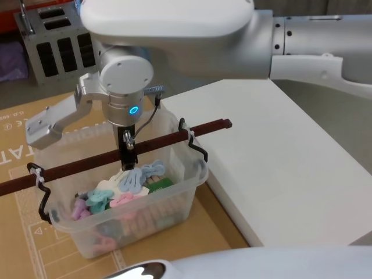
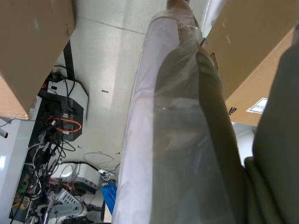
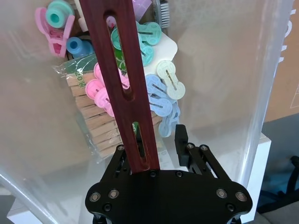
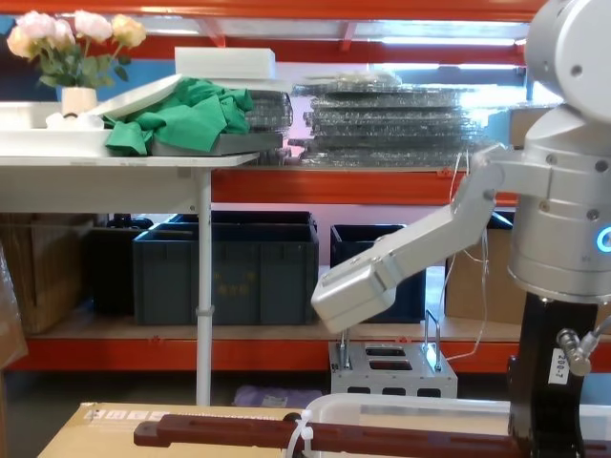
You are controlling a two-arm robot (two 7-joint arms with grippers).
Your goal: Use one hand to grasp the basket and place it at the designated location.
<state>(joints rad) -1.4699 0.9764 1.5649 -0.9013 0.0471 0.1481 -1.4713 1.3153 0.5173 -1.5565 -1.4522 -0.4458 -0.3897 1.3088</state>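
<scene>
Your basket (image 1: 181, 196) sits on the cardboard sheet (image 1: 20, 235) with pegs (image 1: 131, 182) heaped inside. Its bar handle (image 1: 170, 138) runs across the top, and the right gripper (image 1: 128, 159) is over its middle. The platform (image 1: 282, 160) lies just to the right, and a metal rack (image 1: 58, 43) stands behind.

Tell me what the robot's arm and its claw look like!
The right arm is a smooth, pale grey-white tube with round joints and a glowing blue ring at the wrist. The right gripper is black metal with small screws and a white "200-7" label. A thin cable loops beside it.
</scene>
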